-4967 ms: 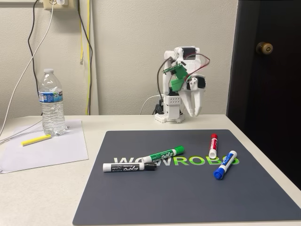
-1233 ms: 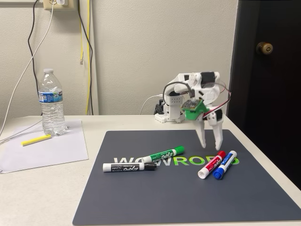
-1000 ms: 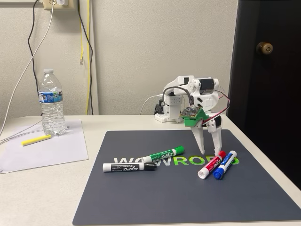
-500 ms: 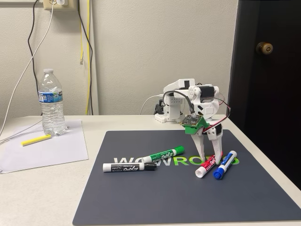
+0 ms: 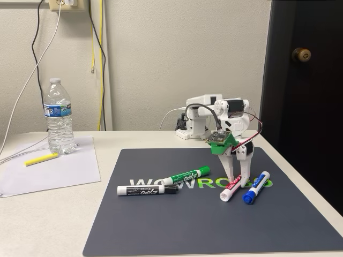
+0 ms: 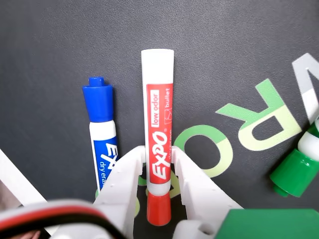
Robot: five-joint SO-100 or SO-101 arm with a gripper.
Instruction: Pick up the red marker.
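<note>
Lowered onto the dark grey mat near its right edge in the fixed view: the white two-finger end effector point(image 5: 239, 184), now drawn in around the red-capped, white-barrelled dry-erase marker point(image 6: 157, 149), fingers point(image 6: 192, 186) touching the barrel on both sides where earlier stood well above and apart. Marker lying flat on the mat, nudged leftward, just beside the blue-capped marker point(image 6: 102, 137). Grip seemingly made; lift not yet begun.

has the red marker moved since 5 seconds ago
Yes. In the fixed view the red marker lay apart from the blue marker, pointing away from the camera; now it lies angled beside it, between the fingers of the gripper, nearer the camera.
</note>
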